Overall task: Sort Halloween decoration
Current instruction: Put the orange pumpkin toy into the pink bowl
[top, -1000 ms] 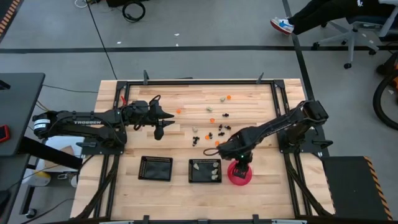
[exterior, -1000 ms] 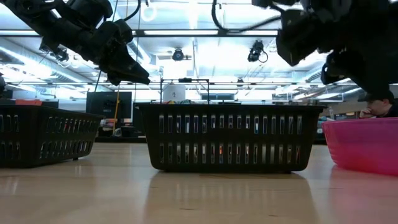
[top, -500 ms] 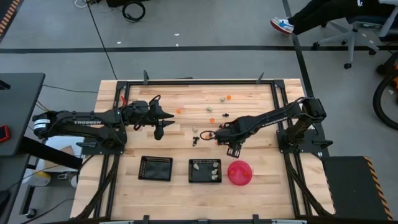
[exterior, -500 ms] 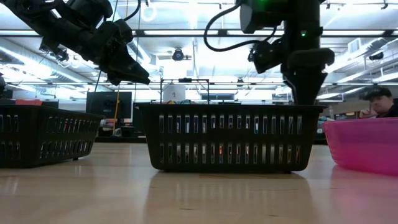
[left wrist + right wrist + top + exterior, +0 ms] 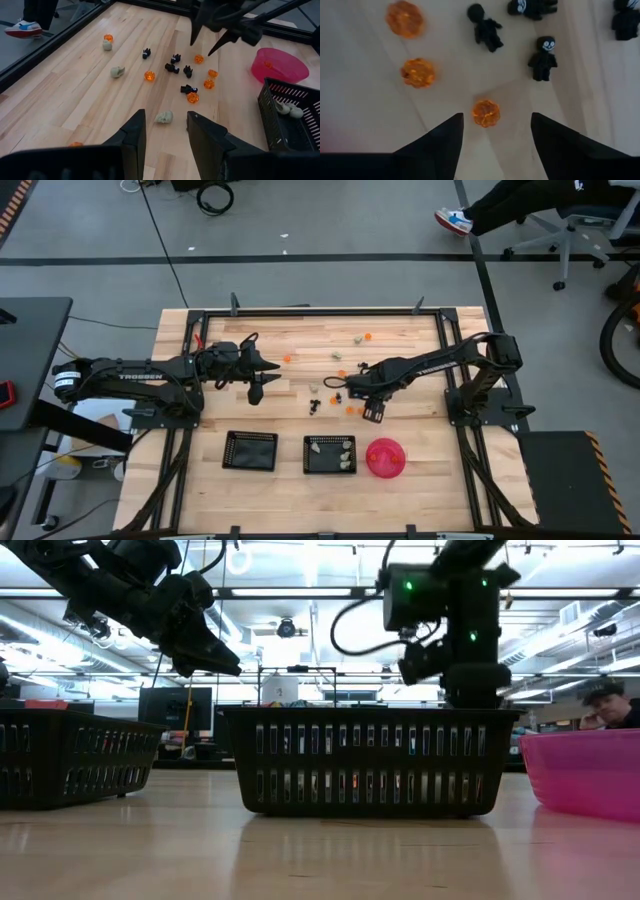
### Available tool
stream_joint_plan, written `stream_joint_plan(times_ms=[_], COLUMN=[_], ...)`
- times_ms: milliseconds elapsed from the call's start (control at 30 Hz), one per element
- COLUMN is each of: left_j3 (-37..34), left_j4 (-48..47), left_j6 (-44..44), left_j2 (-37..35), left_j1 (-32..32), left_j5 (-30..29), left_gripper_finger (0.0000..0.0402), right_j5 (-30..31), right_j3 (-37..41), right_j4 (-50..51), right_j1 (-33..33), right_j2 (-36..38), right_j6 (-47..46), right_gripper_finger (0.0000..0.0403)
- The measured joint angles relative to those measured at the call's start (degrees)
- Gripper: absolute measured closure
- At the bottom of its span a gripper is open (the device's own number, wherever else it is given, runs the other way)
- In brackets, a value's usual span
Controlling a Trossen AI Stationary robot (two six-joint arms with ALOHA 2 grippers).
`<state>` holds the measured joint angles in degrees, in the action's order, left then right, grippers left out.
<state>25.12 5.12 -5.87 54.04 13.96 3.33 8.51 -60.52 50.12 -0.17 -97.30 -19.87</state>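
Note:
The Halloween decoration lies scattered mid-table: orange pumpkins (image 5: 350,408), black figures (image 5: 335,395) and cream skulls (image 5: 313,389). My right gripper (image 5: 352,391) points down over this cluster, open. One orange pumpkin (image 5: 486,113) lies on the wood between its fingertips (image 5: 495,117), untouched. The left wrist view shows the right gripper (image 5: 201,47) just above the trinkets. My left gripper (image 5: 255,387) hangs open above the table's left part, with a cream skull (image 5: 163,117) on the wood far beneath it (image 5: 165,125). Cream pieces (image 5: 332,448) lie in the middle tray.
Two black mesh trays (image 5: 250,450) (image 5: 329,463) and a pink bowl (image 5: 386,458) stand in a row near the front edge. More trinkets (image 5: 368,337) lie toward the far edge. In the low view the middle tray (image 5: 370,760) hides the right fingers. A person sits beyond the table (image 5: 608,705).
My right gripper has left the pink bowl and gone toward the far edge and a little left, to the trinket cluster. It has tipped until it points down and has sunk toward the wood. The left arm has kept still.

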Motion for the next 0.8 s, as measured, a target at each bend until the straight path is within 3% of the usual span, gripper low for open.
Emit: stream_joint_plan(times_ms=[500, 800], left_j3=[0.00, -0.02], left_j4=[0.05, 0.07], left_j6=[0.02, 0.03], left_j2=[0.00, 0.01], left_j1=[0.00, 0.00], left_j5=[0.00, 0.00], left_gripper_finger=[0.0285, 0.0285], right_j5=[-3.88, -4.75], right_j3=[8.12, 8.56], right_j4=[-10.65, -12.02], right_j1=[-3.41, -3.36], right_j2=[0.14, 0.15], right_j6=[0.58, 0.45], right_gripper_finger=[0.0176, 0.0265])
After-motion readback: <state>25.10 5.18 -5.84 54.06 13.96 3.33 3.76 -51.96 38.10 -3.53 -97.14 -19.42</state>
